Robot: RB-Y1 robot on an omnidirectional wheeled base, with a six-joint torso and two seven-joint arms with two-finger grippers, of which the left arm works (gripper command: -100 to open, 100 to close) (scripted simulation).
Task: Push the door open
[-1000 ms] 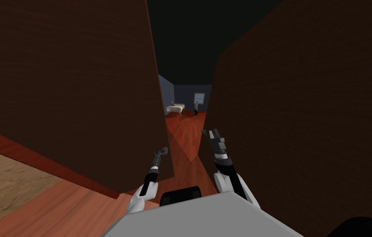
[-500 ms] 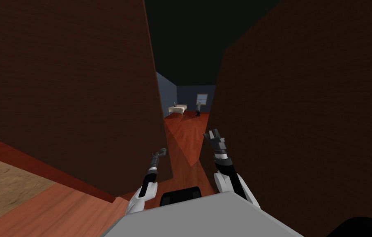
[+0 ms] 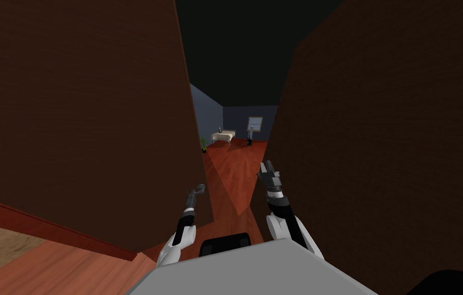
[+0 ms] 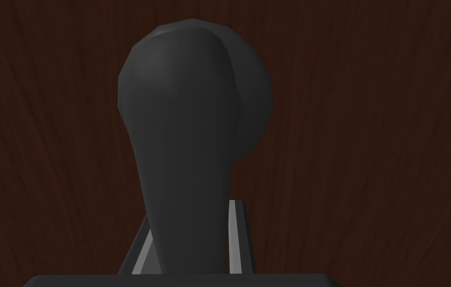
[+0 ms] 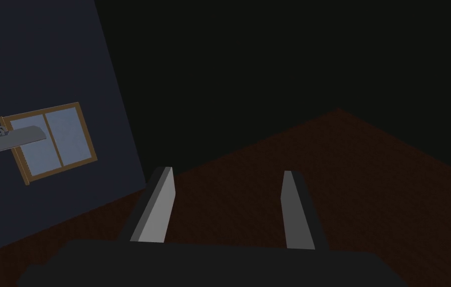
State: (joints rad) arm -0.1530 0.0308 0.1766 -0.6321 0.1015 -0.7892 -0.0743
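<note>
The gap between the dark brown door (image 3: 97, 128) and the right-hand wall (image 3: 389, 153) has widened as we press forward, uncovering a potted plant (image 3: 203, 144) beyond, so the push seems to be working. Our left jaws stay clamped on the door's dark lever handle (image 4: 184, 149), and the right jaws stand wide and empty. That wall crowds our right arm. A small table (image 3: 223, 136) stands far ahead.

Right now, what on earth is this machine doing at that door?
The robot's left arm has its jaws shut on the dark handle of the brown wooden door, which stands partly open. Through the gap a room with a reddish floor and a small table shows. The right arm is raised beside the brown wall, jaws open, holding nothing.
</note>
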